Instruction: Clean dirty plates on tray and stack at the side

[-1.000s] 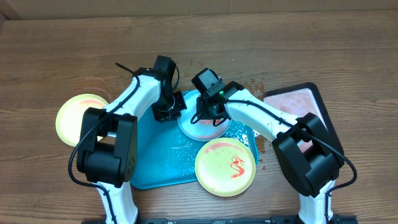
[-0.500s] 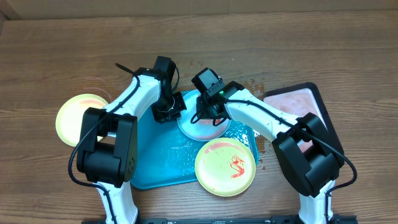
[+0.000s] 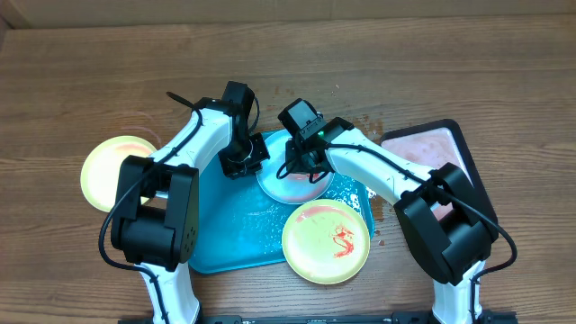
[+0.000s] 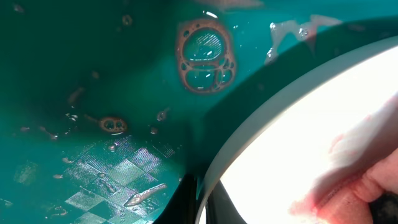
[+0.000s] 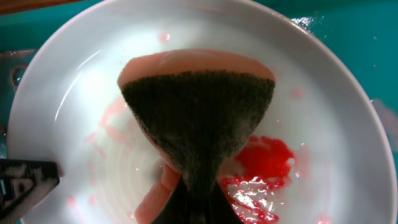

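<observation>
Overhead, right hand [image 3: 303, 169] pinching sponge [image 5: 199, 112] on blue plate [image 3: 290, 191], left hand [image 3: 241, 166] gripping it

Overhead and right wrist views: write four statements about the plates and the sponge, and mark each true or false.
1. The right gripper presses a sponge onto the light blue plate. True.
2. The light blue plate is wiped clean. False: red sauce lies on it.
3. One yellow-green plate lies on the table, left of the tray. True.
4. The second yellow-green plate is stacked on it. False: it lies apart, over the tray's near right corner, smeared red.
</observation>
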